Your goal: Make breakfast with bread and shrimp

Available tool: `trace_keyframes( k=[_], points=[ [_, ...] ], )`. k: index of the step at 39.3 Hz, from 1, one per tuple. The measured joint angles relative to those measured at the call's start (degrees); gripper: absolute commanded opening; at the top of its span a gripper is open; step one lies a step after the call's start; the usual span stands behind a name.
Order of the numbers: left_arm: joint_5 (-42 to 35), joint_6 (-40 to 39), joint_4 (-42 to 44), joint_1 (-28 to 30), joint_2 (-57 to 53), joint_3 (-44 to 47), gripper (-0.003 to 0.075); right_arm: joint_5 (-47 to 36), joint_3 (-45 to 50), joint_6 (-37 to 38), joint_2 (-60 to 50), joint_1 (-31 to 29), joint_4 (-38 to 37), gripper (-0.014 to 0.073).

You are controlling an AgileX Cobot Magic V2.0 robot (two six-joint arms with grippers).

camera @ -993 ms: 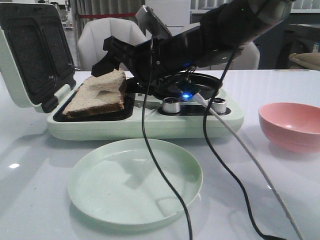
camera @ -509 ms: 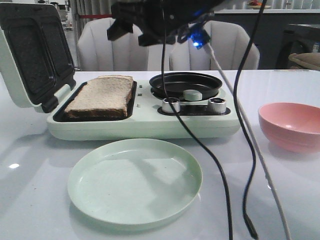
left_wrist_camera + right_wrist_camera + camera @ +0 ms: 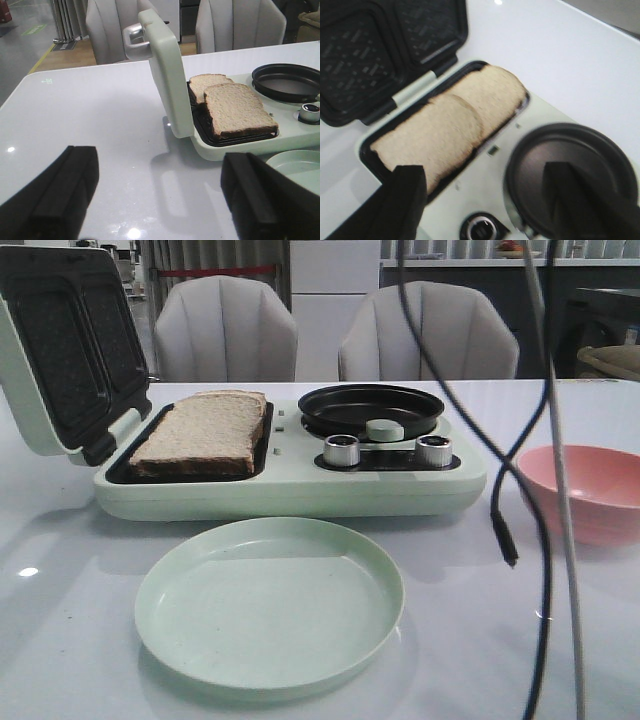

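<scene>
Now the right arm is gone from the front view, leaving only its cables dangling, where moments ago it was reaching over the bread (image 3: 200,432). Both slices are lying overlapped in the open sandwich maker (image 3: 290,490), left of its black pan (image 3: 370,408). The right gripper (image 3: 485,200) is hovering above with jaws apart, empty; the left gripper (image 3: 160,192) is likewise spread, off to the left. No shrimp is showing yet, so that is probably next.

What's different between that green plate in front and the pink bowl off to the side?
The plate is pale green, wide and shallow with a low rim; the bowl is salmon pink, deeper and narrower. The plate lies in front of the sandwich maker, while the bowl stands to its right, partly crossed by hanging cables. Both are round, and the plate holds no food.
</scene>
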Motion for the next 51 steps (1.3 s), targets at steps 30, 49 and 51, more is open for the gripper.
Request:
trace_keyframes(
  k=[30,49,51],
  points=[
    [0.0,0.0,0.0,0.0,0.0,0.0,0.0565,0.1,26.9,22.9,-34.3,-1.7,-21.3,0.0582],
    [0.0,0.0,0.0,0.0,0.0,0.0,0.0565,-6.8,54.0,23.1,-68.0,-1.7,-21.3,0.0582],
    [0.0,0.0,0.0,0.0,0.0,0.0,0.0566,-7.4,56.3,23.1,-71.9,-1.7,-20.7,0.0582]
  ],
)
